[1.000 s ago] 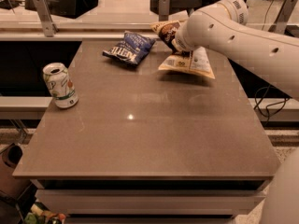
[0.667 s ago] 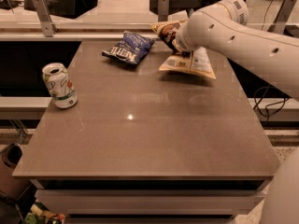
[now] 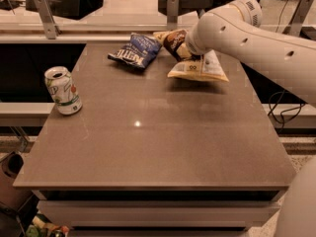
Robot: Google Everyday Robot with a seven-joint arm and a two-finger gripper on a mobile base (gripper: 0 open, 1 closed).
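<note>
In the camera view, the gripper is seen at the far end of the table, right at the upper edge of the tan chip bag, mostly hidden by the white arm. Whether it is gripping the bag cannot be told. A brown snack bag is found just behind and left of the tan chip bag, touching it. A blue chip bag is placed further left of it. A green-and-white soda can is stood upright well apart, left and nearer than the tan bag.
</note>
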